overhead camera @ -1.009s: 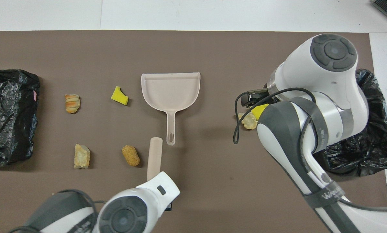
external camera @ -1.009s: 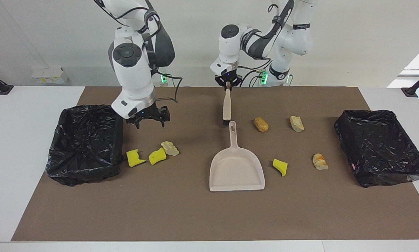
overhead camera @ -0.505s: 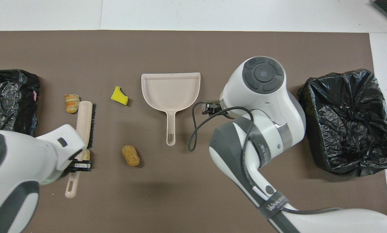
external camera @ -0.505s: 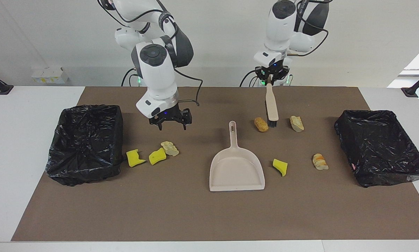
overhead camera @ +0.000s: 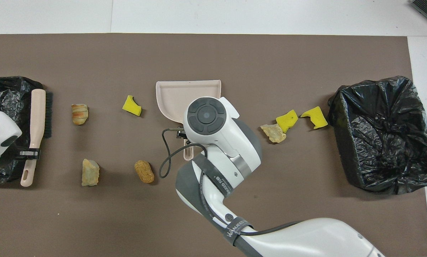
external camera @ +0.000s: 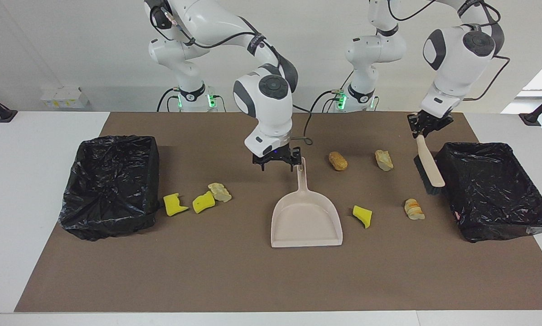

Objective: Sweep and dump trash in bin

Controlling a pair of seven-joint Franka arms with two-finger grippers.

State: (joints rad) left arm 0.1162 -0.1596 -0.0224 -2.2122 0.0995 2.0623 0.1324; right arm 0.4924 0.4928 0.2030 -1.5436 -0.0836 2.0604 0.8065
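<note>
My left gripper (external camera: pixel 427 123) is shut on the handle of a beige brush (external camera: pixel 428 168), which hangs bristles-down beside the bin (external camera: pixel 493 190) at the left arm's end. My right gripper (external camera: pixel 278 164) stands open over the handle end of the beige dustpan (external camera: pixel 306 219). Trash lies on the brown mat. Two yellow chunks (external camera: pixel 175 204) (external camera: pixel 203 202) and a beige lump (external camera: pixel 219 192) sit near the other bin (external camera: pixel 110 185). An orange-brown lump (external camera: pixel 337 160), a beige lump (external camera: pixel 384 160), a yellow chunk (external camera: pixel 362 216) and a tan lump (external camera: pixel 414 209) lie between dustpan and brush.
Both bins are lined with black bags, one at each end of the brown mat (external camera: pixel 234 280). From overhead, the right arm's wrist (overhead camera: pixel 208 116) covers the dustpan's handle (overhead camera: pixel 188 154) and part of its pan (overhead camera: pixel 185 92).
The right gripper moved from near the bin at its end across to the dustpan's handle. The left arm carried the brush from the middle of the table over to the bin at its end.
</note>
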